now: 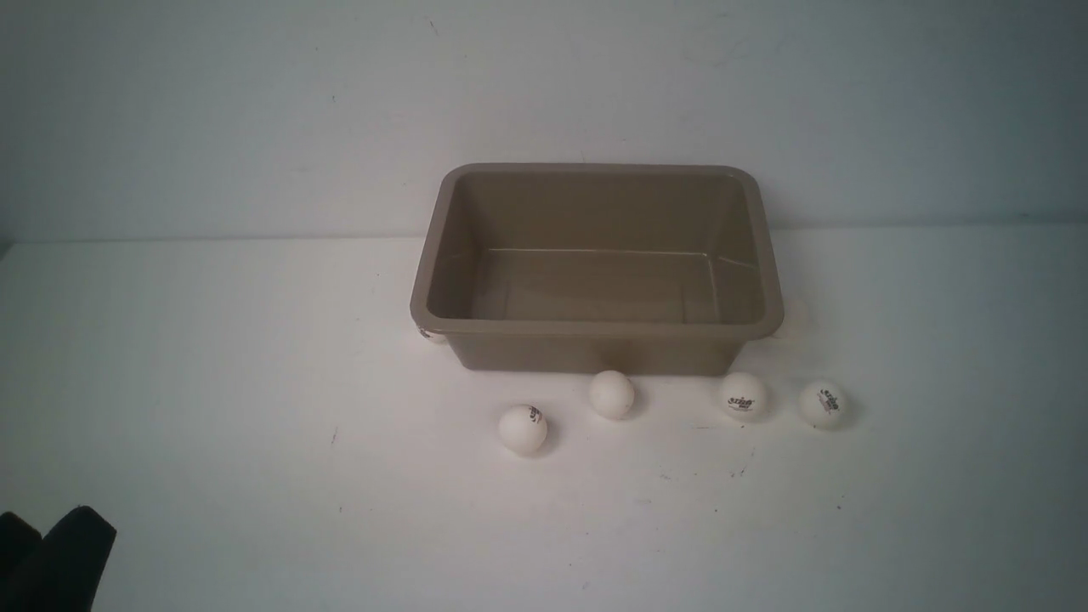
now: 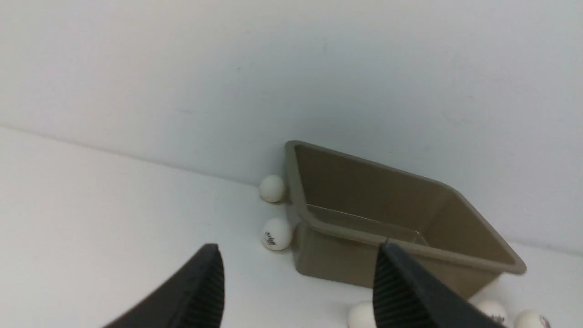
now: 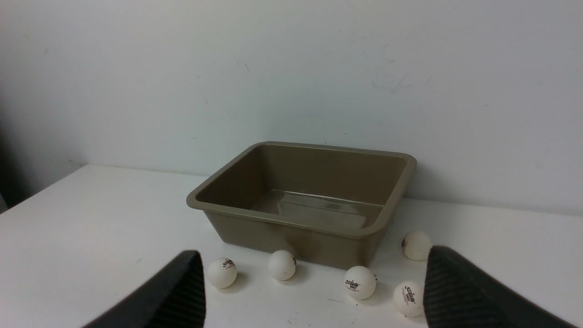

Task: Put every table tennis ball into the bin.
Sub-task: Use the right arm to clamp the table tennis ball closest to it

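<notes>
Four balls [image 1: 612,394] along near wall of bin [image 1: 595,327]

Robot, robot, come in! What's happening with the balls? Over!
Left gripper open, empty; right gripper open, empty. Bin empty, all table tennis balls on the table beside it. Nothing in the way.

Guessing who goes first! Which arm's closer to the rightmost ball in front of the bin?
Right, probably: right end effector faces the rightmost ball from well back; left end effector sits far left.
</notes>
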Tool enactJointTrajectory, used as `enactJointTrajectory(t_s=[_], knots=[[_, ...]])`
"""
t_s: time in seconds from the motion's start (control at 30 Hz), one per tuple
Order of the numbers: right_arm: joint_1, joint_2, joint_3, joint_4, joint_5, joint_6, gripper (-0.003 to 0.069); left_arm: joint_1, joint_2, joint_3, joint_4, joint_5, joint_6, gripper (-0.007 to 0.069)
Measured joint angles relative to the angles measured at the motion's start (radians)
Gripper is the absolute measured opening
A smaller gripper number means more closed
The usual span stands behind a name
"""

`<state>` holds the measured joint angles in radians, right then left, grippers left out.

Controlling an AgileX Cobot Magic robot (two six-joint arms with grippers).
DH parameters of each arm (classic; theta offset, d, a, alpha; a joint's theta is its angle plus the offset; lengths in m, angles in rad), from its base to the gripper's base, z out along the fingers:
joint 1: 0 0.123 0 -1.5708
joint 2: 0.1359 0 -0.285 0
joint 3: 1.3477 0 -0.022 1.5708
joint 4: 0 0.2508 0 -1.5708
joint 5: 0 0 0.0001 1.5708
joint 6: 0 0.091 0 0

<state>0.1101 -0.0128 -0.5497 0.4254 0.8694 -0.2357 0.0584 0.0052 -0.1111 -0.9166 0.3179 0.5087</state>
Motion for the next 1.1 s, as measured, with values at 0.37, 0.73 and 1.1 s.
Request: enactJointTrajectory(t_s=[0.37, 0.73, 1.1], knots=[[0.0, 0.0, 0.0, 0.03, 0.068, -0.116, 0.0582, 0.0, 0.364, -0.284, 0.249, 0.361, 0.058, 0.0405], [0.0, 0.062, 0.0, 0.084, 0.166, -0.207, 0.0582, 0.0, 0.553, -0.433, 0.52, 0.438, 0.031, 0.0405], [0.0, 0.622, -0.079, 0.006, 0.205, -0.346, 0.0582, 0.0, 0.553, -0.434, 0.539, 0.383, 0.03, 0.0405]])
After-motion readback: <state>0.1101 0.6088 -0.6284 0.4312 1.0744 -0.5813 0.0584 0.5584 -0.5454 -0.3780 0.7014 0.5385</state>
